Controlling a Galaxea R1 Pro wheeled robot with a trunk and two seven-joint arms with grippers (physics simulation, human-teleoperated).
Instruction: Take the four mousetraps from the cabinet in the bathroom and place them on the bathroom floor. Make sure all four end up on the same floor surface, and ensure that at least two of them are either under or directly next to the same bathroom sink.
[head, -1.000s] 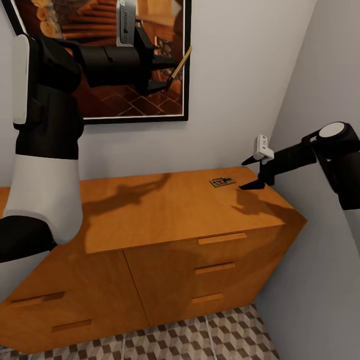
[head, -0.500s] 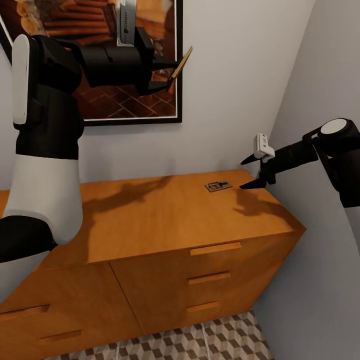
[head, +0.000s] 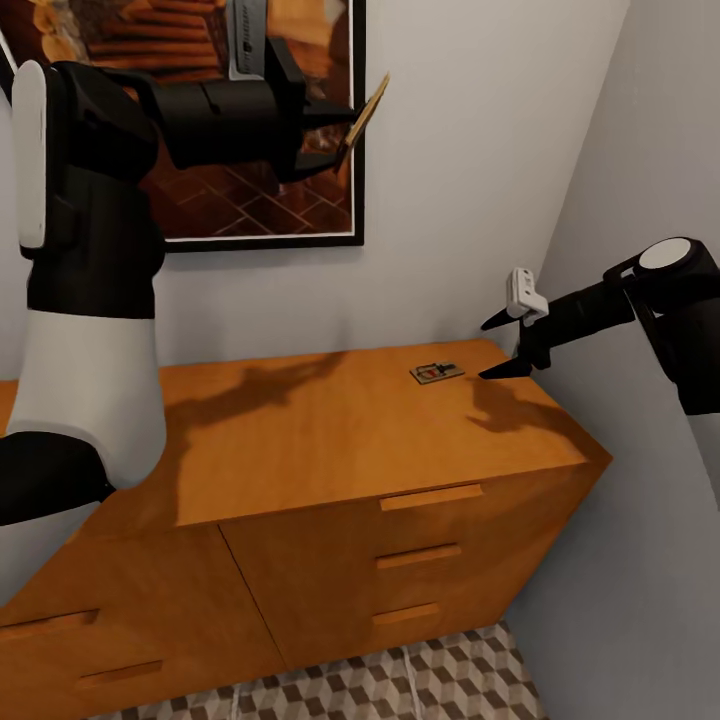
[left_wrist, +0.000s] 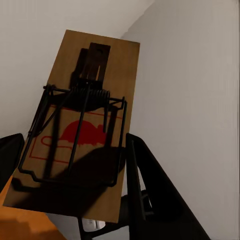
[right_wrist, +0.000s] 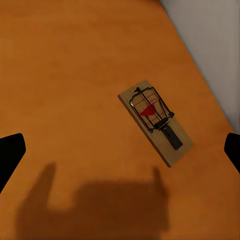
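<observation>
My left gripper (head: 340, 135) is raised high in front of the framed picture and is shut on a tan mousetrap (head: 367, 110), held edge-on; up close that mousetrap (left_wrist: 82, 120) shows its dark spring and red mark. A second mousetrap (head: 436, 373) lies flat on the orange-brown cabinet (head: 300, 450) top, near its back right corner. My right gripper (head: 497, 348) hovers open just right of it, fingers apart; the right wrist view shows this mousetrap (right_wrist: 156, 121) between the two fingertips (right_wrist: 10, 155). A strip of cube-patterned bathroom floor (head: 400, 680) shows below the cabinet.
A framed picture (head: 250, 120) hangs on the back wall behind my left arm. A grey side wall (head: 640, 500) closes in right of the cabinet, close to my right arm. The cabinet has drawer fronts with slim handles (head: 430, 497).
The view shifted at first, then held still. My left gripper rose slightly with its mousetrap. The right gripper and the mousetrap on the cabinet have stayed put.
</observation>
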